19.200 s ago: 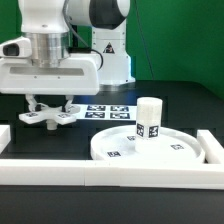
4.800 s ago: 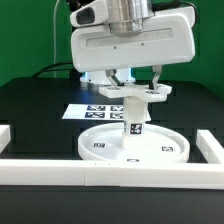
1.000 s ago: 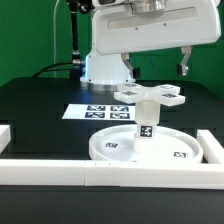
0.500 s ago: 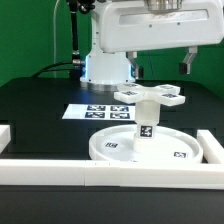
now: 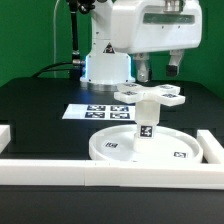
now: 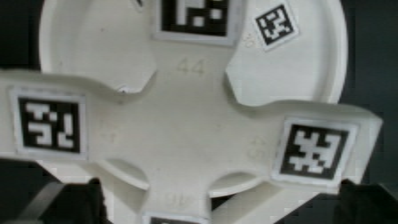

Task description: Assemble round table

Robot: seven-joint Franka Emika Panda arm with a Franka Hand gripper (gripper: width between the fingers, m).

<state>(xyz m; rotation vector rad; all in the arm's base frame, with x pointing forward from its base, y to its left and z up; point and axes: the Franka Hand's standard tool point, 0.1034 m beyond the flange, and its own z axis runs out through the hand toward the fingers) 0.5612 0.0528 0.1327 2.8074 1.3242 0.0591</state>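
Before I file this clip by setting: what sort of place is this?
Probably a robotics lab bench for assembly trials: a black table fenced by white border rails, a marker board fixed flat on it, and a tagged white round table standing below the open gripper.

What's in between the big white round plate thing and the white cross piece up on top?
A short white cylindrical leg stands between the large white rimmed disc and the white cross-shaped foot, seen in the exterior view.
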